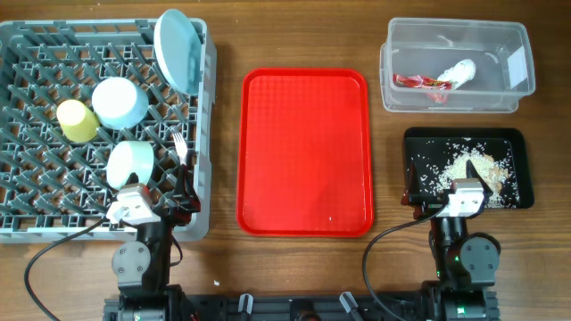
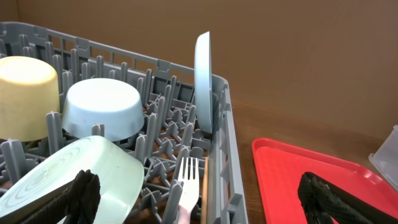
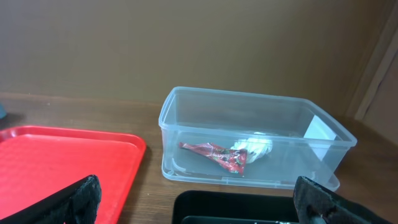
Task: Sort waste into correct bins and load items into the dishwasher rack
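The left gripper [image 2: 208, 198] hangs over the near right corner of the rack [image 1: 27, 89], its fingers wide apart and holding nothing. Just ahead of it the fork [image 2: 188, 182] stands tines up beside the rack's right wall, with a tilted bowl [image 1: 131, 163] close on its left. The right gripper [image 3: 205, 202], likewise spread and empty, sits over the near edge of the black tray [image 1: 522, 143], where the rice [image 1: 468, 168] lies. The red tray [image 1: 305, 152] rests on the bench [image 1: 223, 134] between the rack and the black tray. Deeper in the rack the cup [image 1: 78, 120] and a second bowl [image 1: 119, 102], mouth down, sit side by side. The plate [image 1: 177, 49] stands on edge at the rack's far right corner. Farthest on the right, the tub [image 1: 522, 45] holds the wrapper [image 1: 421, 82] and the napkin [image 1: 459, 71], which are touching.
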{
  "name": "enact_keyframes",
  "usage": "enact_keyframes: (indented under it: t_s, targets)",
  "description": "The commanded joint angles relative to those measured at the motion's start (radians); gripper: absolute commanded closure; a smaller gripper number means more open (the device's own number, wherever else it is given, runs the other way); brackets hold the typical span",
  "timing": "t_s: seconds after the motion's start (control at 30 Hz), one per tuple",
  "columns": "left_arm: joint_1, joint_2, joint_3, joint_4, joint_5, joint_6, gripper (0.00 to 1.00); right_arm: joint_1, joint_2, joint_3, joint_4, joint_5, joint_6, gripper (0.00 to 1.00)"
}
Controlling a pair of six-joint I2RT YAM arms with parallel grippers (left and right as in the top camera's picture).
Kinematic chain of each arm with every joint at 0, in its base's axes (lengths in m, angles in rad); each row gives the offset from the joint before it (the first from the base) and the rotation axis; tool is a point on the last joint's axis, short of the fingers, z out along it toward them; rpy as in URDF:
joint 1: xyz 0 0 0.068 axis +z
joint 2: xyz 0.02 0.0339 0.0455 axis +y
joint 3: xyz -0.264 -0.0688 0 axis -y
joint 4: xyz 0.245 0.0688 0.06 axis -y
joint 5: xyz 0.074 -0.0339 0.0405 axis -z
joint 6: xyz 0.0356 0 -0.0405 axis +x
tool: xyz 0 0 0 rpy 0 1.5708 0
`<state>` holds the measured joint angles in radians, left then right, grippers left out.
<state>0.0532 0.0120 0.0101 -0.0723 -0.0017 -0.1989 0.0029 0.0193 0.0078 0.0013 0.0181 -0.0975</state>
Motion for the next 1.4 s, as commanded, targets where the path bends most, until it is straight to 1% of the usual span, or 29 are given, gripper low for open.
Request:
enact_keyframes:
  t_s: [0.0,1.13,1.3,1.37]
  targets:
    - [-0.004,-0.009,-0.005,-0.003,0.012,0.012,0.00,-0.005,-0.017,-0.003,0.002,-0.019,-0.034,0.00]
    - [-0.009,-0.009,-0.005,-0.005,0.013,0.013,0.00,-0.004,-0.016,-0.003,0.005,-0.023,-0.032,0.00]
    - [-0.022,-0.009,-0.005,-0.006,0.020,0.145,0.00,-0.004,-0.016,-0.003,0.005,-0.023,-0.032,0.00]
    - [-0.024,-0.009,-0.005,-0.004,0.019,0.143,0.00,-0.004,-0.016,-0.003,0.005,-0.023,-0.032,0.01]
